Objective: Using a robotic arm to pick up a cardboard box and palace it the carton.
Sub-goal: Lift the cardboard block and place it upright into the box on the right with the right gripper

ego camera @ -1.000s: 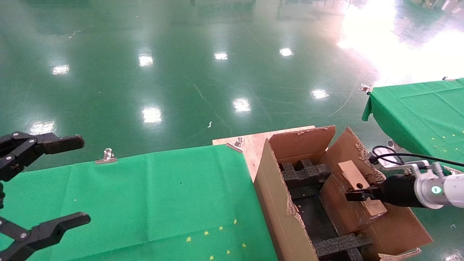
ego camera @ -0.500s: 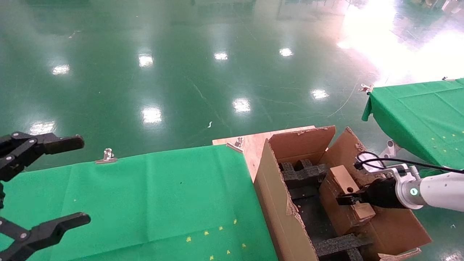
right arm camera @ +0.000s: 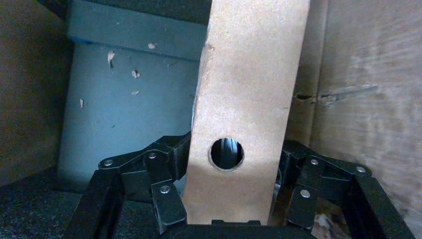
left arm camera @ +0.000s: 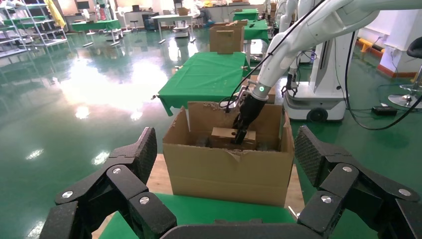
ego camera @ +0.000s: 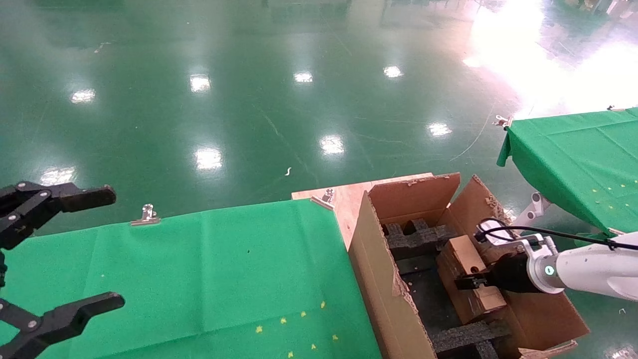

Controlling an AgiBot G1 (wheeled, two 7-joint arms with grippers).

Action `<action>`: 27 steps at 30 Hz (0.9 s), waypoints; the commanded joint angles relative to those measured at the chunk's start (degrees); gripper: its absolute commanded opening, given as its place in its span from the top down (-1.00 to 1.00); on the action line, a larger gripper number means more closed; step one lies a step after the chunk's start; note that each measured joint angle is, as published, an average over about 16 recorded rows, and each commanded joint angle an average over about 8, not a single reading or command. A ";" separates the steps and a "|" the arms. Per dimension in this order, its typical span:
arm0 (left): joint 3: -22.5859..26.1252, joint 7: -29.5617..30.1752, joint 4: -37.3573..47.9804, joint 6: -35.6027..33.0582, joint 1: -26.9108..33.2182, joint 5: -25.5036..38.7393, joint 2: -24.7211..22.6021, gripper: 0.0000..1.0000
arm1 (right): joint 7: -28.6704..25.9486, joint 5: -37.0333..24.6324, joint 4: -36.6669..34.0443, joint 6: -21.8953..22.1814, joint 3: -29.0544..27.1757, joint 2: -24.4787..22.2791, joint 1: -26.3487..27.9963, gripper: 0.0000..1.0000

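**A:** Showing what, at the centre of the carton?

**B:** The small flat brown cardboard box with a round hole in one face (ego camera: pixel 466 271), standing on edge and tilted, inside the large brown corrugated carton with ragged torn flaps (ego camera: pixel 379 284). It sits along the carton's right wall, toward the middle of that wall's length, above the black foam inserts (ego camera: pixel 416 237) that cross the carton's floor.

**A:** What holds it?

**B:** The right gripper (ego camera: pixel 468 283), black multi-link fingers on a white glossy arm with a green ring light (ego camera: pixel 593 269), reaches in over the carton's right flap. In the right wrist view its fingers (right arm camera: pixel 164 184) are clamped on both flat sides of the box (right arm camera: pixel 244 124), with the round hole facing the camera. The left wrist view shows the same arm (left arm camera: pixel 298 45) reaching down into the carton (left arm camera: pixel 226 172), and the box (left arm camera: pixel 230 135) going down near the rim.

**A:** And the carton's support?

**B:** It stands on a pale wooden board (ego camera: pixel 349 197) at the right end of the bench covered in green cloth (ego camera: pixel 199 269), fastened along its far edge by a metal clip (ego camera: pixel 147 214).

**A:** The other arm?

**B:** The all-black left gripper (ego camera: pixel 55 259) is parked at the bench's left edge, fingers spread wide apart and gripping nothing.
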State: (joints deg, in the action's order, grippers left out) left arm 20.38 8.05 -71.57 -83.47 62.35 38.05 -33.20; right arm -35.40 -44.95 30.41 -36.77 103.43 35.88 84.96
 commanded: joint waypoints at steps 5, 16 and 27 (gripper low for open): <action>0.00 0.00 0.01 0.01 -0.01 0.00 0.00 -1.00 | 0.46 0.32 -1.18 -0.25 -0.17 0.83 -0.65 -1.00; 0.00 0.00 0.01 0.01 -0.01 0.00 0.00 -1.00 | 0.47 0.22 -0.59 -0.49 -0.18 0.36 -0.13 -1.00; 0.00 -0.01 0.01 0.01 -0.01 0.00 0.00 -1.00 | 0.05 -0.91 1.21 -0.79 0.22 -0.59 1.85 -1.00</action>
State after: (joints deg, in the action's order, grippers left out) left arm 20.39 8.05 -71.56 -83.46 62.35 38.05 -33.20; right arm -35.41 -45.95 31.73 -37.50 103.68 35.21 86.95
